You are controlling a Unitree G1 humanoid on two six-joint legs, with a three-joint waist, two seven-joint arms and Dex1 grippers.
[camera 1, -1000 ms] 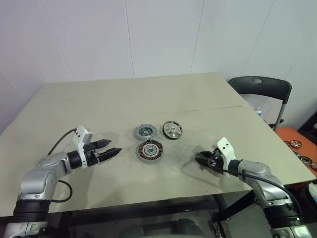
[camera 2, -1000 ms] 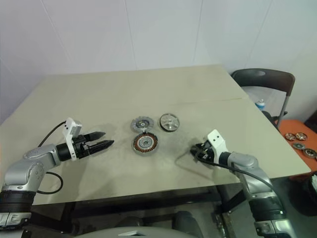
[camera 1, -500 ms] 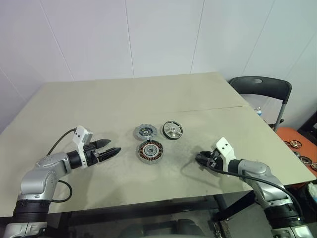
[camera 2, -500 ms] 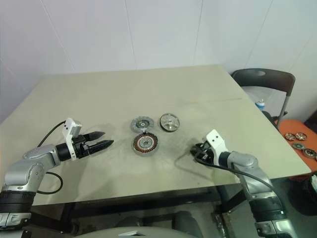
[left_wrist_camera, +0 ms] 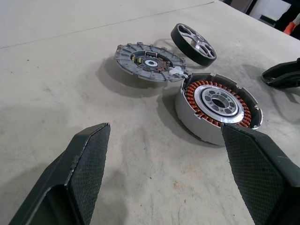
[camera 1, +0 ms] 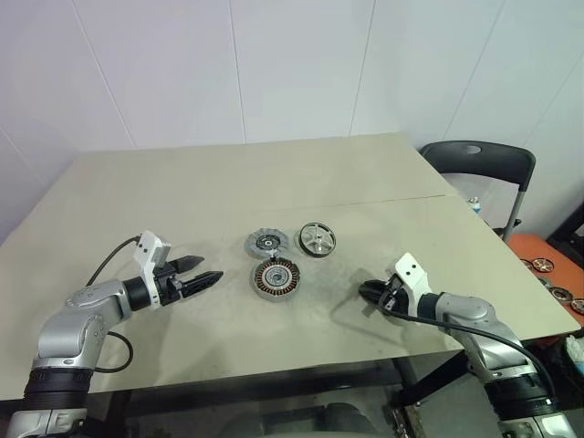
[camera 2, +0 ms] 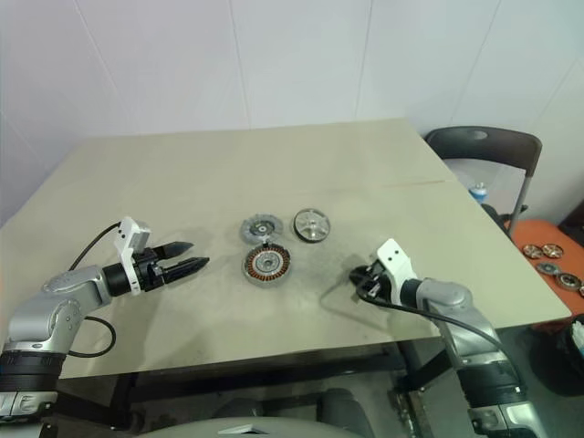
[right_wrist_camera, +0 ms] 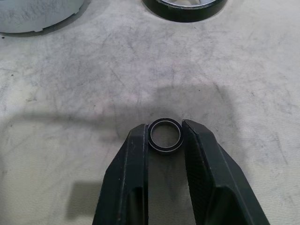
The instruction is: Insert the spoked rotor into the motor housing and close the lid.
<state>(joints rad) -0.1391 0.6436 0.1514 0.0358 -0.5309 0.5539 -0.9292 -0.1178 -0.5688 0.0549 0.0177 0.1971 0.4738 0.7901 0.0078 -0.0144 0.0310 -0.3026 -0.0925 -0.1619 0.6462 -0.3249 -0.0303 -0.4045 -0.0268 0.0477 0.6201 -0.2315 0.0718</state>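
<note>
The motor housing lies flat near the middle of the table, copper windings up; the lid lies just behind it and the spoked rotor behind it to the right. Right of the housing, the right gripper pinches a small ring between its fingers. Left of the housing, the left gripper hovers with fingers spread wide, empty.

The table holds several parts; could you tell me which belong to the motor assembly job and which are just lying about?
Job:
- spoked rotor
- motor housing
- lid
- small ring, pinched in the right gripper

Not the job:
- chair
</note>
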